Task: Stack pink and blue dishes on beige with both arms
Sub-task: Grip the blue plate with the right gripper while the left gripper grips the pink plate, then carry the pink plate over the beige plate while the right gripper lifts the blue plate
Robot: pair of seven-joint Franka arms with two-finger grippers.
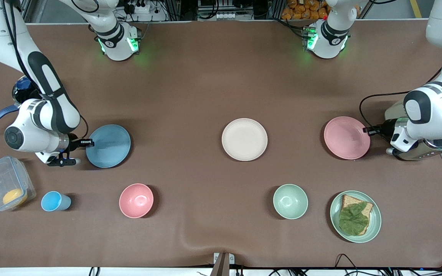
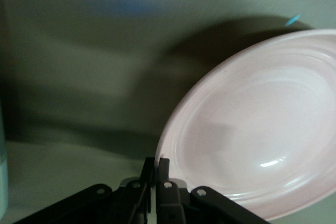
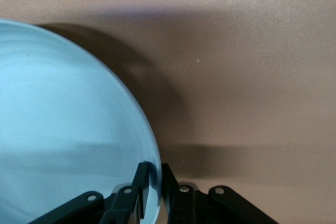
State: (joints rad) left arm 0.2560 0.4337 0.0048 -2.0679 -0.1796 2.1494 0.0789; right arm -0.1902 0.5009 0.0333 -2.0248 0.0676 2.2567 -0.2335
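**Pink plate pinched at the rim, gripper closing on the blue one, beige plate lying between them**

No brand, label or readable writing is being shown on any dish or arm.

Nearest the front camera, a row of bystanders is being displayed: a mint-green plate (image 1: 355,216) carrying bread and a leaf, a green bowl (image 1: 290,201), a pink bowl (image 1: 136,200), a small blue cup (image 1: 55,201) and a clear lidded box (image 1: 6,188) at the right arm's end.

Farther from the camera, the three task plates are being seen in a line on the brown table (image 1: 190,88). The beige plate (image 1: 244,139) is lying flat between the other two and well apart from both. The blue plate (image 1: 108,146) is being straddled at its rim by the right gripper (image 1: 87,143), whose fingers (image 3: 143,179) are closing across the edge; the right arm is bent low, its wrist lying sideways just above the table. The pink plate (image 1: 347,137) is being clamped by the left gripper (image 1: 367,130), its fingers (image 2: 163,167) pressed together on the rim, with the left arm folded down at its end of the table. In both wrist views a dark shadow is being cast under the plate's edge.

Farthest off, the two arm bases are being lit green, and cables and equipment are being glimpsed along the table's edge.
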